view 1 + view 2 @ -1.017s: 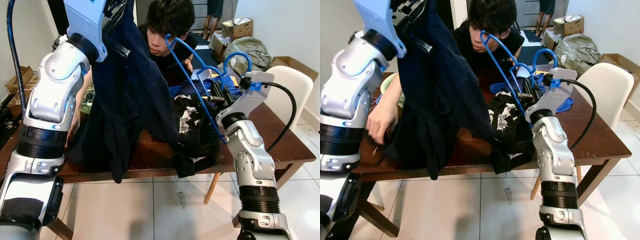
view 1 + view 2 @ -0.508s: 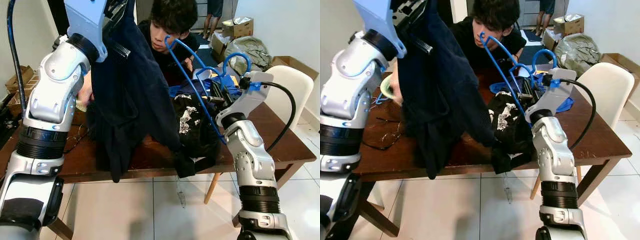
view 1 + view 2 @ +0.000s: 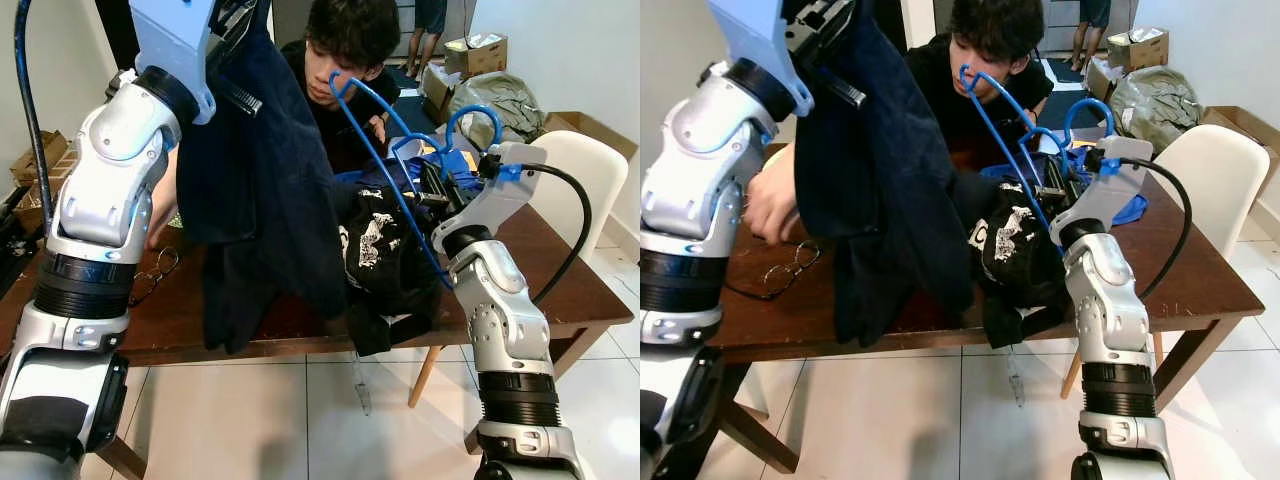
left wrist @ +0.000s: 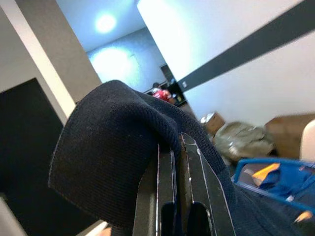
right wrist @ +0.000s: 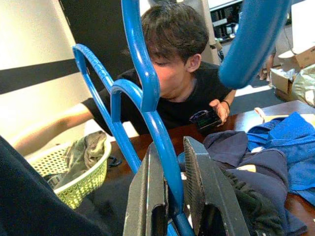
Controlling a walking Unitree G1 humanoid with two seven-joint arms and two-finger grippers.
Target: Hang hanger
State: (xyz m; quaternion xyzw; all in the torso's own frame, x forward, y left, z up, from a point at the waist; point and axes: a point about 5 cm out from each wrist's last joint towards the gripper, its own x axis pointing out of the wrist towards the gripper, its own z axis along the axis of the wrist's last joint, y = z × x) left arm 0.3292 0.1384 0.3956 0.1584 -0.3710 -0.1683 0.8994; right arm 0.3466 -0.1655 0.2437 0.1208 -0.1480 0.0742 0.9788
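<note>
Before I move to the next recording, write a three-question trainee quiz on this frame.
1. True or false: the left gripper has its fingers shut on the dark garment.
2. What is the right gripper holding? A) glasses B) blue hanger C) green basket
3. Fill in: the glasses lie on the ____.

Key: 1 true; 2 B; 3 wooden table.
</note>
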